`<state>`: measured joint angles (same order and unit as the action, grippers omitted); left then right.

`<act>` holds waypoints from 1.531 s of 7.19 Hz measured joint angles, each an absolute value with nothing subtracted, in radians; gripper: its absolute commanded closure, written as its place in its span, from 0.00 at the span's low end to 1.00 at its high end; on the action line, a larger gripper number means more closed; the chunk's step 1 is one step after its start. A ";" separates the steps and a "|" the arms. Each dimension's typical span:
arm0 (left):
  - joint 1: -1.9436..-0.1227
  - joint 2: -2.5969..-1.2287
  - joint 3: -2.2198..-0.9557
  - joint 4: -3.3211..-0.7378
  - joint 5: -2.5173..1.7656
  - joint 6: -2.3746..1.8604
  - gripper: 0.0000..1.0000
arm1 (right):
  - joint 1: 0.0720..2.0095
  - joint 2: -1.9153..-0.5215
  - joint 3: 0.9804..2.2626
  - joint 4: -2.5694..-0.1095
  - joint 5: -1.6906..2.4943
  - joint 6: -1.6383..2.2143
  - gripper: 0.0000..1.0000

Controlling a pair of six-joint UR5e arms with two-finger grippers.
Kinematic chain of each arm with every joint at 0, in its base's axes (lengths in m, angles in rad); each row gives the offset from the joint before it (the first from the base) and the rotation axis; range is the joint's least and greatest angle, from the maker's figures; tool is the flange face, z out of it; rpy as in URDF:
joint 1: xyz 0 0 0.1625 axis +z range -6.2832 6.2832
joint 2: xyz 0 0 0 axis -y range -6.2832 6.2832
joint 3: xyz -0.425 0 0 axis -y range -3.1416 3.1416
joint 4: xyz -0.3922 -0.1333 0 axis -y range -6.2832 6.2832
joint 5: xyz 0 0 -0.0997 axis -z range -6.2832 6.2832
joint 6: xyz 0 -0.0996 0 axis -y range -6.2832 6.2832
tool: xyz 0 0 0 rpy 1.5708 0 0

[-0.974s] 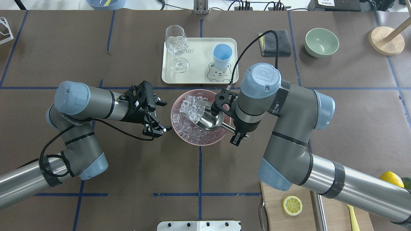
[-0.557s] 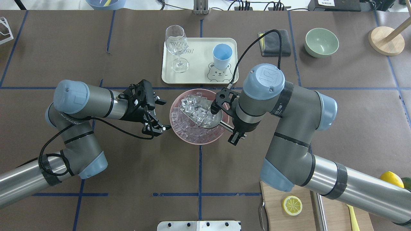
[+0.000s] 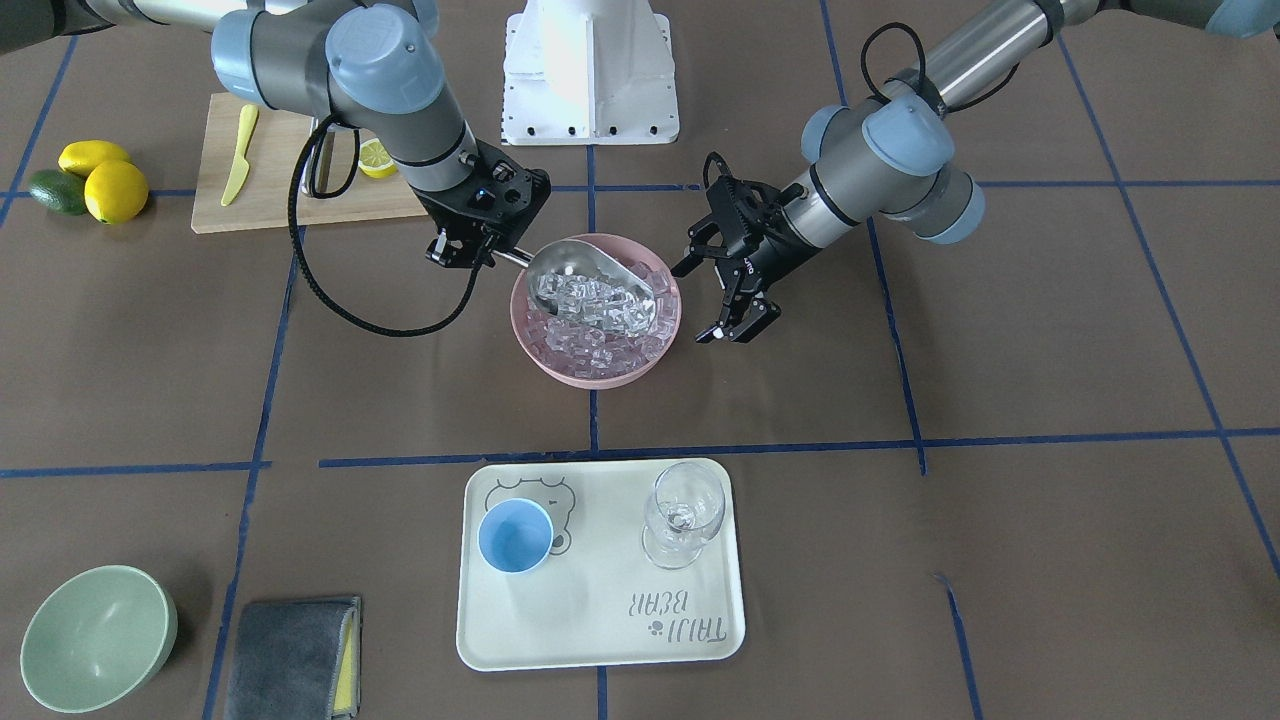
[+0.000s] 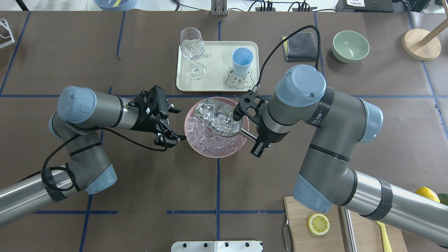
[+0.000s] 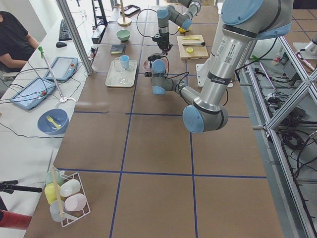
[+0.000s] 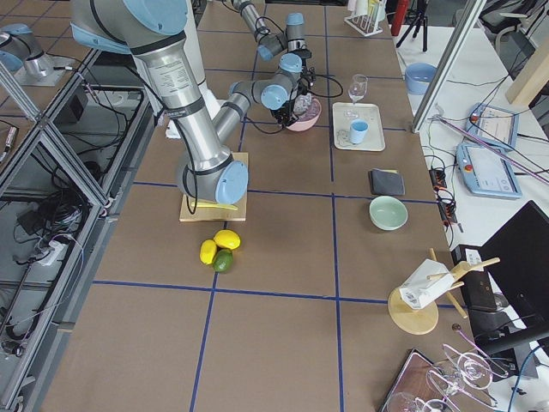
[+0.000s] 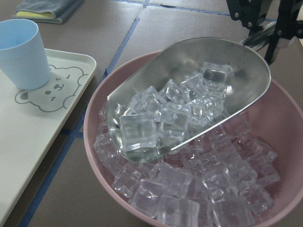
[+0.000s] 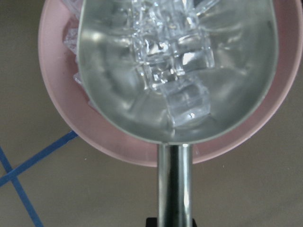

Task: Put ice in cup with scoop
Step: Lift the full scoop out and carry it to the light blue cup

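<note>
Right arm: bent at the elbow, it comes in from the table's right side, with the wrist above the right rim of the pink bowl (image 4: 191,139).
Right gripper (image 4: 258,147): points down beside the bowl, with its fingers clamped on the thin handle of the scoop (image 4: 233,130).
Scoop: held over the bowl with its handle out past the right rim. Its open mouth points across the bowl toward the left gripper. In the left wrist view its lip tilts slightly downward.
Ice (image 7: 158,116): a cluster of clear cubes fills the front half of the scoop's trough, and many more cubes lie heaped in the bowl under it. Whether the scoop's lip touches the heap cannot be told.
Left arm: the forearm reaches in low from the table's left side, with the wrist tilted steeply downward.
Left gripper (image 4: 176,125): just beside the bowl's left rim and aimed at it, fingers spread wide and holding nothing.
Cup (image 4: 242,60): upright on the tray's right half, beyond the bowl and apart from the scoop.
Stemmed glass (image 4: 191,49): upright on the tray's left half.
</note>
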<state>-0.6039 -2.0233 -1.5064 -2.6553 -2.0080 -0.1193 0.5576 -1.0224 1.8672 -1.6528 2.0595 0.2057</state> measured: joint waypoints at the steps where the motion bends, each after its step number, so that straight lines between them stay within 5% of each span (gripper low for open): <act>1: -0.605 -2.023 -1.506 -2.656 -2.008 -0.119 0.00 | 0.566 -1.020 1.902 -1.716 2.057 0.214 1.00; 4: -0.612 -2.018 -1.506 -2.659 -2.009 -0.118 0.00 | 0.634 -1.015 1.913 -1.769 2.065 0.320 1.00; 11: -0.642 -2.004 -1.503 -2.658 -2.008 -0.115 0.00 | 0.802 -0.853 1.641 -1.868 2.187 0.384 1.00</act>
